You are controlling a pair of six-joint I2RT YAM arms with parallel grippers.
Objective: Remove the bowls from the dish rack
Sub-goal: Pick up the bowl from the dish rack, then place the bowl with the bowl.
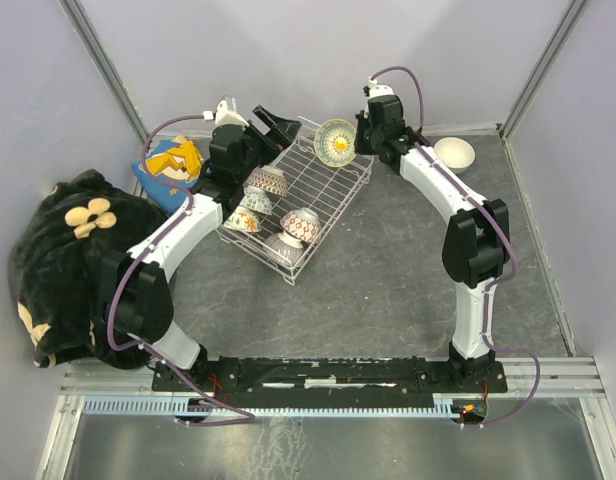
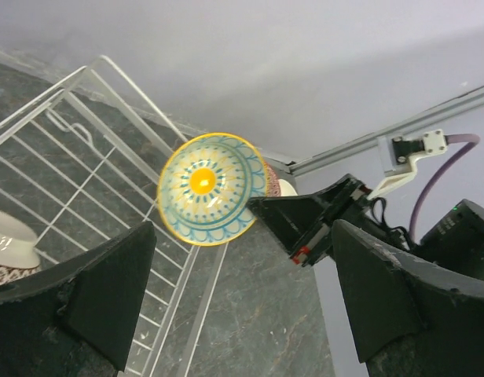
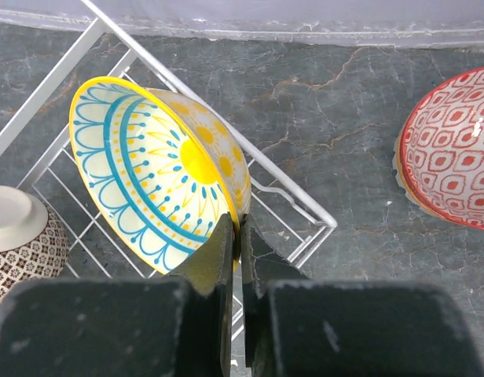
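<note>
Right hand [image 3: 238,236] pinching rim of patterned bowl [image 3: 152,177], holding it tilted above dish rack [image 1: 333,195] to clear wires; left hand [image 1: 277,124] hovering spread.

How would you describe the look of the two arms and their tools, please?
The left arm and right arm have white link shells and chunky black joints. A purple cable runs along each, ending near a white wrist bracket. The left tool and right tool have matte black, wedge-shaped fingers.

High rear overview of the table [image 1: 388,290]; two close wrist views, both showing the inside of one yellow-rimmed bowl [image 2: 207,188].
</note>
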